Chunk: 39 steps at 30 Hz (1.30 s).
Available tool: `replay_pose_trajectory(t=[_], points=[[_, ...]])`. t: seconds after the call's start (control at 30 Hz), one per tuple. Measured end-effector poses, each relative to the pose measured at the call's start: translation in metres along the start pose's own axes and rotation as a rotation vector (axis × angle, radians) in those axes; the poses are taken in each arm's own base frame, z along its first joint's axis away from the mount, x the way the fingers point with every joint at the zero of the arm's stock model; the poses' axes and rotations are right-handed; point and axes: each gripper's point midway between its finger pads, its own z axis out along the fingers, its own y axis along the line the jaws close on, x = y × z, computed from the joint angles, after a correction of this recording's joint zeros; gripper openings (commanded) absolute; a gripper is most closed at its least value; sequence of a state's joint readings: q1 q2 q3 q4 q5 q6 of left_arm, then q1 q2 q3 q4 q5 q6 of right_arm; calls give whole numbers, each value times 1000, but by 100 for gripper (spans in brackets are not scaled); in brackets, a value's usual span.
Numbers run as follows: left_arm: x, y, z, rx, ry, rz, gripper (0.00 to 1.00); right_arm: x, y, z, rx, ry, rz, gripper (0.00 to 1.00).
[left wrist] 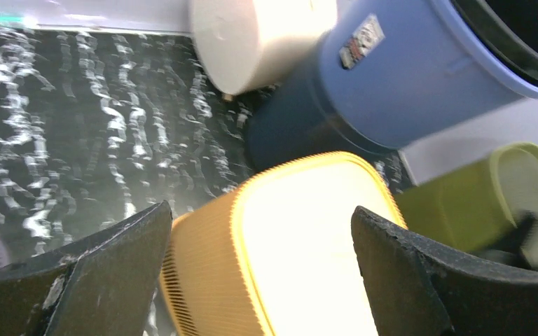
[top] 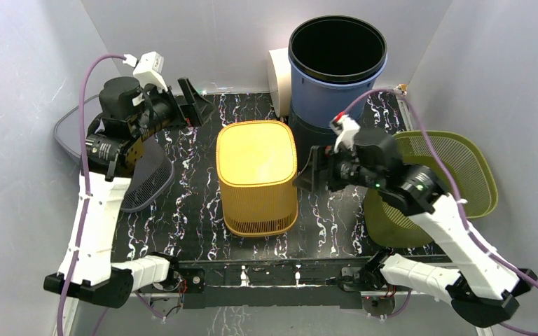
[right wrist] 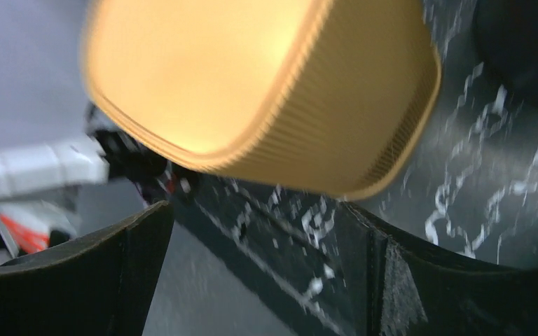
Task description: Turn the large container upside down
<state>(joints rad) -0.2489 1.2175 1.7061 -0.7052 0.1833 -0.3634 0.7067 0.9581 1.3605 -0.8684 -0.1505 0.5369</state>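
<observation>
The large container, a yellow ribbed basket [top: 256,175] [left wrist: 308,245] [right wrist: 252,91], stands in the middle of the black marbled mat with its closed base facing up and its wider rim on the mat. My left gripper [top: 195,105] [left wrist: 260,210] hovers behind and to the left of it, open, with the basket seen between its fingers but at a distance. My right gripper [top: 309,171] [right wrist: 253,206] sits close to the basket's right side, open, with only the mat between its fingers.
A tall blue bin [top: 336,77] [left wrist: 420,84] stands upright at the back, with a white cylinder [top: 278,80] beside it. A green mesh basket [top: 455,175] stands upright at the right. A grey mesh basket [top: 147,178] lies at the left under my left arm.
</observation>
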Motion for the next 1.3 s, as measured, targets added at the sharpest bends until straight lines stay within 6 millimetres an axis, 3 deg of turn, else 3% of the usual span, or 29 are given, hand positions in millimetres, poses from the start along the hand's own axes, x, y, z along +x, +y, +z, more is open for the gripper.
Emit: replay_pose_trajectory(t=[0.13, 0.23, 0.3, 0.4, 0.53, 0.67, 0.77, 0.9, 1.03, 1.17, 1.3], points=[[12, -24, -8, 132, 18, -71, 98, 64, -26, 26, 40, 252, 7, 65], [20, -30, -8, 172, 44, -111, 98, 89, -40, 40, 55, 317, 26, 60], [30, -33, -8, 193, 72, -157, 98, 94, -43, 52, 49, 301, 52, 61], [30, -38, -14, 207, 78, -174, 99, 85, -39, 78, 10, 225, 88, 63], [8, -49, -28, 230, 33, -160, 98, 58, -32, 137, 7, 106, 115, 67], [-9, -58, -41, 256, -19, -135, 98, 28, -37, 192, 55, -18, 142, 73], [-4, -54, -39, 244, -6, -131, 98, 8, -41, 212, 84, -94, 152, 78], [31, -34, -21, 179, 90, -144, 98, -3, -33, 203, 55, -140, 148, 84], [73, -20, 0, 155, 232, -171, 98, 5, -35, 162, 57, -150, 145, 88], [97, -34, 12, 204, 324, -138, 98, 0, -34, 111, 81, -179, 127, 95], [118, -56, 14, 292, 413, -82, 98, -19, -30, 64, 120, -220, 70, 97]])
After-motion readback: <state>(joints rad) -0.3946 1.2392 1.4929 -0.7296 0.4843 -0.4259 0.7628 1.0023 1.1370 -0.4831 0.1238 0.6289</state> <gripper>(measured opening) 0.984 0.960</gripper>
